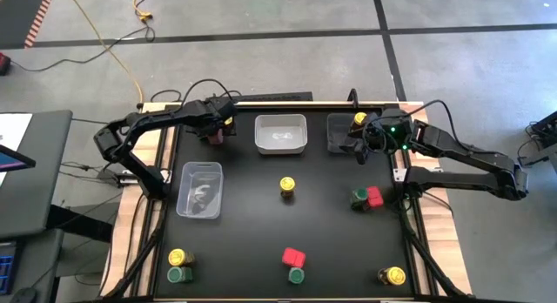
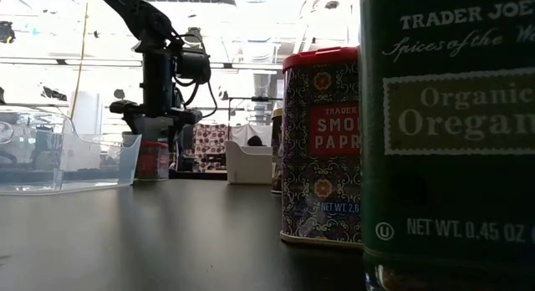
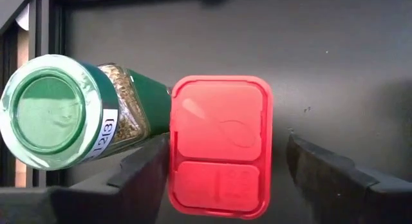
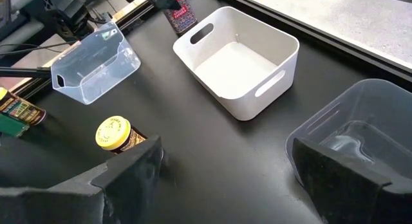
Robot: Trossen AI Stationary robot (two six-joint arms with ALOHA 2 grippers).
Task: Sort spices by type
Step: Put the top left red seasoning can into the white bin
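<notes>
At the table's far left a red square-topped box [image 3: 220, 147] stands upright, and a green-lidded jar [image 3: 48, 111] stands close beside it. My left gripper [image 3: 222, 176] is open and comes down from above, with one finger on either side of the box [image 1: 215, 136]. The low view shows this gripper [image 2: 163, 124] just over the box [image 2: 152, 160]. My right gripper [image 4: 225, 185] hangs open and empty near the far right [image 1: 357, 148]. Other spices stand scattered: a yellow-lidded jar [image 1: 287, 187], a green jar beside a red box [image 1: 366, 197], and a red box [image 1: 294, 256]. My left gripper has one finger [image 3: 145, 169] right against the red box's side wall [image 3: 172, 166]; I cannot tell whether it touches. The other finger [image 3: 322, 176] stands apart from the opposite side. The fingers point steeply down, and the box stands upright on the table.
A white bin [image 1: 280, 133] sits at the far middle. A clear tray [image 1: 200, 188] lies at the left and another [image 1: 339, 131] below my right gripper. Jars stand near the front edge at the left [image 1: 177, 265] and the right [image 1: 392, 275].
</notes>
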